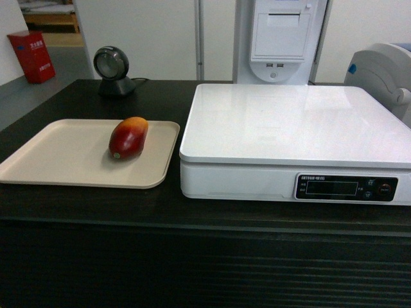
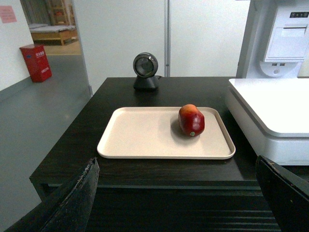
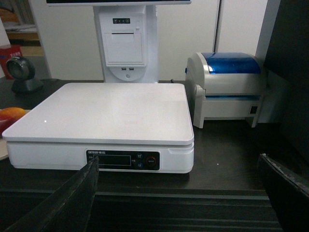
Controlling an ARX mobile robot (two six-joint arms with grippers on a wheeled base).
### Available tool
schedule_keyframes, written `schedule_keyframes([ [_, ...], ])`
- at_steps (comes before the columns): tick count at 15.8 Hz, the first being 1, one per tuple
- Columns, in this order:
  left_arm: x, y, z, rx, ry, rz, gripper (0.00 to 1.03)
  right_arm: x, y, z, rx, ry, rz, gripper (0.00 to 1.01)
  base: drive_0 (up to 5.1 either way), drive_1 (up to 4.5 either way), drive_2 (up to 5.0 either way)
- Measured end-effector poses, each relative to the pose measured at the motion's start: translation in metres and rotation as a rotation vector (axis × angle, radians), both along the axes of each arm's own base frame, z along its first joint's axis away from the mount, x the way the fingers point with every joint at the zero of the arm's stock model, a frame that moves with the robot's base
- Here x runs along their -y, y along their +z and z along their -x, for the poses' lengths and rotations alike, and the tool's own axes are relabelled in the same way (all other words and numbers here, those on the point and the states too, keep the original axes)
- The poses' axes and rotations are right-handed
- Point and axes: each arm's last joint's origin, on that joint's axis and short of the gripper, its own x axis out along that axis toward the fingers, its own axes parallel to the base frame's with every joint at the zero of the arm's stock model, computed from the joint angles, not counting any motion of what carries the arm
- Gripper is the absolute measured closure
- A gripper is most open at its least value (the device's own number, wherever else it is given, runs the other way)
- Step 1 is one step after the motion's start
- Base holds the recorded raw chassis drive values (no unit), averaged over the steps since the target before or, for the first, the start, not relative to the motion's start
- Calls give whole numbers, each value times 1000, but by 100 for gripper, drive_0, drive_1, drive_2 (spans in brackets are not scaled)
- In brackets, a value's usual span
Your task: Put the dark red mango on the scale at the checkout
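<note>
1. Left gripper [image 2: 176,193]: jaws spread wide, nothing between them; low at the near edge of the checkout [image 2: 72,150].
2. Right gripper [image 3: 176,193]: likewise spread and holding nothing; facing the display front of the scale [image 3: 104,113].
3. Ahead of the left gripper: beige tray [image 2: 145,140]; dark red mango [image 2: 191,120] lying on its far right part, apart from the scale.
4. Farther beyond the tray: round scanner [image 2: 146,71]; beyond and right of the scale: blue-lidded printer [image 3: 229,87].
</note>
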Motion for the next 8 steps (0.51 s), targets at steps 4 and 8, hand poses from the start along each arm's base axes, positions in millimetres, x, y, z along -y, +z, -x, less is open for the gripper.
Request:
schedule_keyframes([
  [4,0,0,0,0,-1,0,5,0,0,0,0,0,0,3,0,0,0],
  [8,0,0,0,0,-1,0,5,0,0,0,0,0,0,3,0,0,0],
])
